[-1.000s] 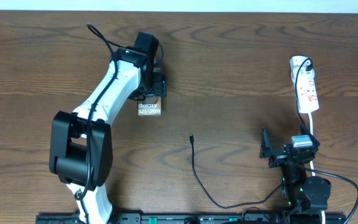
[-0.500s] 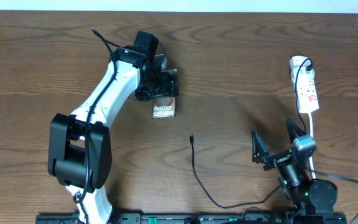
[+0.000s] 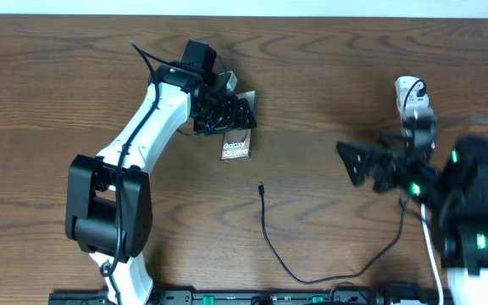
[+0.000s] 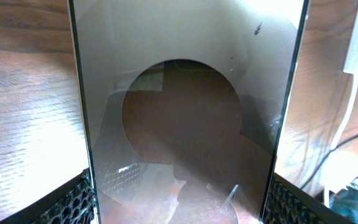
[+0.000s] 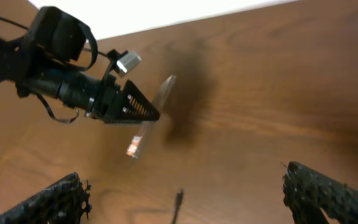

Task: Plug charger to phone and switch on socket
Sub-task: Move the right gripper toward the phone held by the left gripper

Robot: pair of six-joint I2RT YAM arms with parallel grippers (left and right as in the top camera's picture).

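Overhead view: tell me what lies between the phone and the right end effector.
Only bare table separates the phone from the right end effector in the overhead view; the charger tip lies off that line, nearer the arms' bases.

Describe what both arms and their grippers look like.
Left arm: white links, bulky black joints, a thin black cable along it. Right arm: white and black, with small green lights. Both the left gripper and right gripper are black; fingers have mesh-textured pads.

White arm (image 3: 152, 114); left pincer (image 3: 242, 113) seemingly black.
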